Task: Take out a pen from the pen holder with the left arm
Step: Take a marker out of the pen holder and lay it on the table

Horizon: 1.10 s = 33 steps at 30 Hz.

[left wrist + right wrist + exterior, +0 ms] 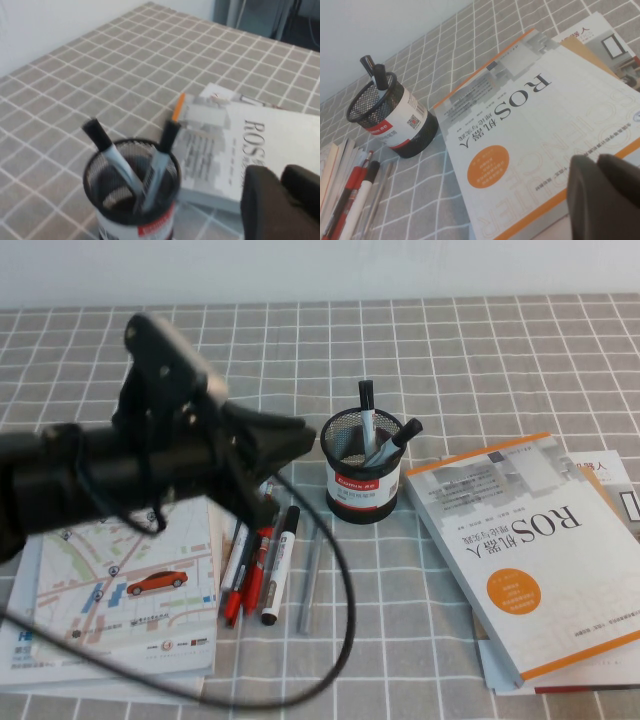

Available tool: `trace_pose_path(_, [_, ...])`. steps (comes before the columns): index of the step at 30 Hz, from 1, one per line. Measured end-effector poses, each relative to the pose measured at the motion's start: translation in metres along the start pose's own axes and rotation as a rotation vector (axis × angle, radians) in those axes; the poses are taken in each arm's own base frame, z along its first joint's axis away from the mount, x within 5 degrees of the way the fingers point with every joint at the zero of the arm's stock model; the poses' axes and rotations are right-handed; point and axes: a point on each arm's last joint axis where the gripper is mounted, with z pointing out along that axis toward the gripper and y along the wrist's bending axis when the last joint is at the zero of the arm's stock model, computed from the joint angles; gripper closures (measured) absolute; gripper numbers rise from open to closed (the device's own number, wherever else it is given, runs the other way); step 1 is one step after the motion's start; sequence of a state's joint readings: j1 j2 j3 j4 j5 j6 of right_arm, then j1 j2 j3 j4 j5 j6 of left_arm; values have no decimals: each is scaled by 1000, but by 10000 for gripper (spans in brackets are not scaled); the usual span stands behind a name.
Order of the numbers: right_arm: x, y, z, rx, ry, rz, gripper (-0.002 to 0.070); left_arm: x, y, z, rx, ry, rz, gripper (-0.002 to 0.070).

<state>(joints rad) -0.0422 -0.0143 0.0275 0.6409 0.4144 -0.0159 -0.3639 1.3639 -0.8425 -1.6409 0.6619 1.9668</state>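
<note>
Pens with black caps and grey barrels, two of them [367,405] [400,435], stand leaning in the black mesh pen holder with a red-and-white label [362,490], which sits upright on the grey checked counter [480,350]. Neither pen is out yet. The left hand [298,433] hangs just beside the holder on the robot's left, about level with its rim and not touching it. Whether it is open or closed I cannot tell, but no pen shows in it in the left wrist view. The right hand [602,195] is out of the high view and hovers over a corner of the white and orange ROS book [510,550]. I cannot tell its opening either, and nothing is seen in it. Several loose red, white and grey pens [262,560] lie on the counter between the holder and a map booklet [120,590]. My judgement is that the approach is nearly done, while gripping a cap and lifting the pen clear are still to do.
</note>
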Motion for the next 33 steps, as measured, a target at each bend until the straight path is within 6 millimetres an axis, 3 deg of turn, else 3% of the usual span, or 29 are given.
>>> trace_pose_path(7, [0,0,0,0,0,0,689,-29,27,33,60,-95,-9,336])
trace_pose_path(10, [0,0,0,0,0,0,689,-42,34,50,87,-118,25,282])
trace_pose_path(14, [0,0,0,0,0,0,689,-46,36,78,137,-88,112,267])
trace_pose_path(21, [0,0,0,0,0,0,689,-31,39,127,182,-25,141,263])
trace_pose_path(33, [0,0,0,0,0,0,689,-2,46,147,169,93,168,263])
